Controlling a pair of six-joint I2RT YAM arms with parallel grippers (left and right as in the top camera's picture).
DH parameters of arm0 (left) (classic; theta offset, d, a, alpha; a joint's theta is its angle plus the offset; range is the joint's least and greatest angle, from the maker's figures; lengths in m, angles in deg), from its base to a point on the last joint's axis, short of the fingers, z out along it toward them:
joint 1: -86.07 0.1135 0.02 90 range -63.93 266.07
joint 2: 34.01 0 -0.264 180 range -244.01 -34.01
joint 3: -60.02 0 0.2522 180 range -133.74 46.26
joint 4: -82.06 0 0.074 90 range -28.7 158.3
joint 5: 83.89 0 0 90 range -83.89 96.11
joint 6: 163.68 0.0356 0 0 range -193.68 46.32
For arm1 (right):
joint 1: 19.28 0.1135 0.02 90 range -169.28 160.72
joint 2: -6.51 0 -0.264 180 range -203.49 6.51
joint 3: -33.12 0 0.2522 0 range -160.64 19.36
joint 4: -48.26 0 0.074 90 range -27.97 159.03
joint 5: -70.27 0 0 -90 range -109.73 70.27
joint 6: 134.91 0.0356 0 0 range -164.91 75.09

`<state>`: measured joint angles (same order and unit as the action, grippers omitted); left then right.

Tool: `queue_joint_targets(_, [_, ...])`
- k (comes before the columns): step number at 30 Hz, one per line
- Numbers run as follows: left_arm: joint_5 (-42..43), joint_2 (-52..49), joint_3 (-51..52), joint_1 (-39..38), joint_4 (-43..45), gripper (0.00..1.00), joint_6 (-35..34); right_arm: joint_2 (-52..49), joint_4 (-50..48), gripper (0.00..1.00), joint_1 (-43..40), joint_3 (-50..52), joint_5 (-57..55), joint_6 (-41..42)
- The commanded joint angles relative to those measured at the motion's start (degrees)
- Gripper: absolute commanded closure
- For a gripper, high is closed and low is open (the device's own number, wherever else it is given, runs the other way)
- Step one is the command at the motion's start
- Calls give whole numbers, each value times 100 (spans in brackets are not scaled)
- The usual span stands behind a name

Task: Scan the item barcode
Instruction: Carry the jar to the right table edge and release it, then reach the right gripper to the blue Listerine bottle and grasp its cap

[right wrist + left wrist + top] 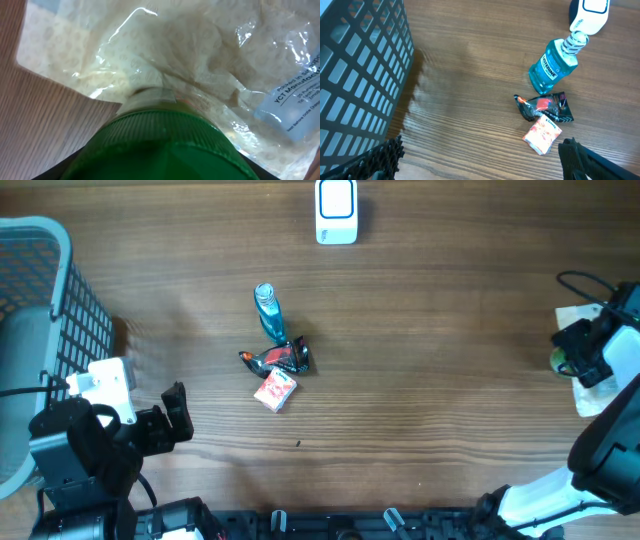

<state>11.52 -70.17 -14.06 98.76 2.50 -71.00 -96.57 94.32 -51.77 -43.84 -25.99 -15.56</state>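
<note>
The white and blue scanner [336, 212] stands at the table's far edge and shows in the left wrist view too [590, 15]. In the middle lie a blue mouthwash bottle [268, 312] [551, 67], a black snack packet [282, 359] [546, 106] and a small red and white packet [275, 391] [542, 134]. My left gripper [179, 416] [480, 159] hangs open left of them, holding nothing. At the far right my right gripper [578, 357] [160, 172] is shut on a green-capped item [558, 361]. Its ribbed green cap [160, 137] fills the jaws.
A blue-grey mesh basket [45, 290] [355, 75] stands at the left edge, close to my left arm. A clear plastic bag with a printed label [200, 60] [590, 395] lies under my right gripper.
</note>
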Motion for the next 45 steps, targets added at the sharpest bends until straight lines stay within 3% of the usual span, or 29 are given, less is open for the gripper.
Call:
queue_joint_targets(1, [28,9,4,-33,13,0,-57,-310,-107,34,-413,13,33,70])
queue_joint_targets(4, [28,9,4,-33,13,0,-57,-310,-201,28,-885,11,195,83])
queue_joint_targets(6, [28,9,4,-33,13,0,-55,-308,-197,25,-1176,7,1036,-11])
queue_joint_targets(9, [28,9,4,-33,15,0,-55,-219,-46,0,-1246,-68,1941,-236])
queue_joint_targets(14, [28,9,4,-33,13,0,-55,833,708,0,-1237,-520,1971,-223])
queue_joint_targets(19, [28,9,7,-33,13,0,-55,2881,1810,0,-1088,-833,2020,48])
queue_joint_targets(21, [28,9,7,-33,13,0,-55,3746,2262,0,-481,-833,2120,59])
queue_joint_targets(24, [28,9,4,-33,15,0,-55,4249,1926,0,970,-831,1818,50])
queue_joint_targets(28, [28,9,4,-33,13,0,-55,3602,498,0,3635,-833,1891,-391])
queue_joint_targets(31, [28,9,4,-33,13,0,-55,2767,-227,0,4795,-918,1609,-553])
queue_joint_targets(37, [28,9,4,-33,13,0,-55,575,-356,0,6144,-2214,1834,-841])
queue_joint_targets(41, [28,9,7,-33,13,0,-55,-146,-293,0,6601,-3220,1805,-837])
queue_joint_targets(45, [28,9,7,-33,13,0,-57,-378,-455,0,6911,-3362,1255,-1056])
